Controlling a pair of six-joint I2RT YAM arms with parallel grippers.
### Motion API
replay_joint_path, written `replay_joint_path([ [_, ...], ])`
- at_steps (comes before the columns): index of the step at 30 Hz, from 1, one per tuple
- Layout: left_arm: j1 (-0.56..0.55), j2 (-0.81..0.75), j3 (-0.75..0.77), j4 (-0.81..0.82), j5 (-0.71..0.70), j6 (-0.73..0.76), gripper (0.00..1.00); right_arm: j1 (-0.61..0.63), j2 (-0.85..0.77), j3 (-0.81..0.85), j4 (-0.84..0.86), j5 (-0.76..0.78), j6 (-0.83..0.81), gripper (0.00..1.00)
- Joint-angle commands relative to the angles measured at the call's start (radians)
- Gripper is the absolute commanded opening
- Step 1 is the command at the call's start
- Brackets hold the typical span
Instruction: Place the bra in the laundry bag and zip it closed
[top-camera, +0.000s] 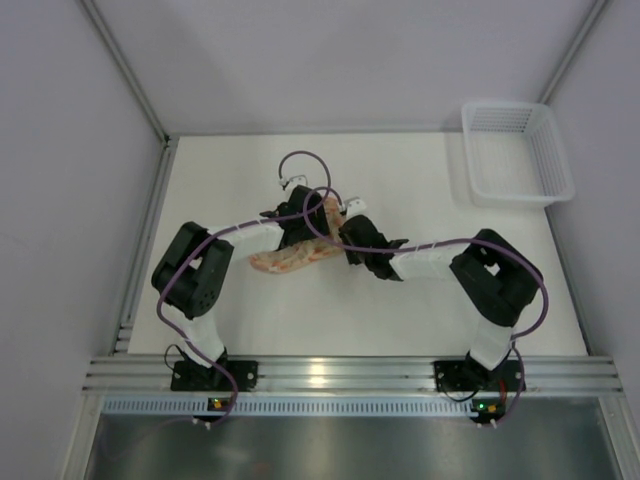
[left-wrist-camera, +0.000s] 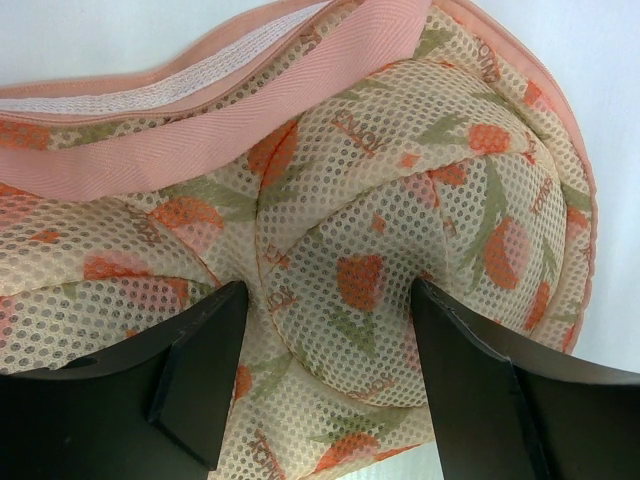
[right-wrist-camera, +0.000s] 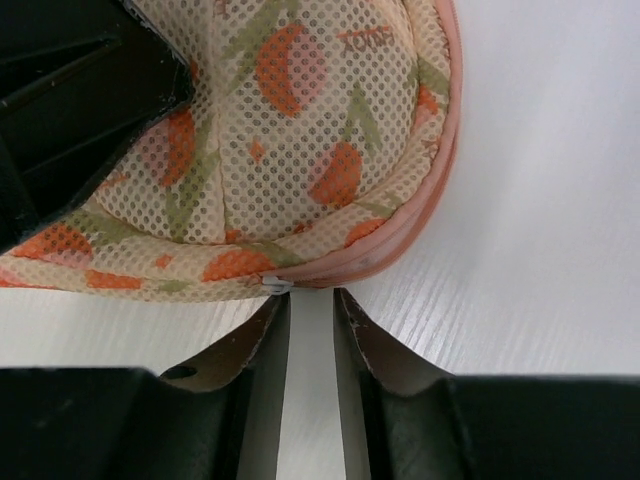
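- Right now the laundry bag (top-camera: 295, 250) lies on the desk (top-camera: 420, 310), well apart from the white mesh basket (top-camera: 517, 152) and nearer the arm bases than it
- The left end effector (left-wrist-camera: 328, 300), on the bag's side away from the basket, has its fingers wide apart and on either side of one rounded dome, not yet holding it
- The right end effector (right-wrist-camera: 311, 297), on the basket side, shows only a narrow gap with bare desk in it; it grips nothing, and the small zip pull (right-wrist-camera: 277, 285) sits just past its tips
- We judge the bag light, soft and springy, so the mesh will dent and slide; the pink rim (left-wrist-camera: 250, 130) and the pull are the firmer holds
- We cannot see the bra
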Motion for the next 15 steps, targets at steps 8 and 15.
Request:
replay_joint_path([
  [8, 0.0, 0.007, -0.029, -0.029, -0.002, 0.027, 0.72, 0.009, -0.038, -0.02, 0.11, -0.01, -0.004, 0.05],
  [15, 0.002, 0.007, -0.029, -0.029, -0.003, 0.043, 0.71, -0.011, -0.045, -0.054, 0.15, -0.082, -0.017, 0.05],
])
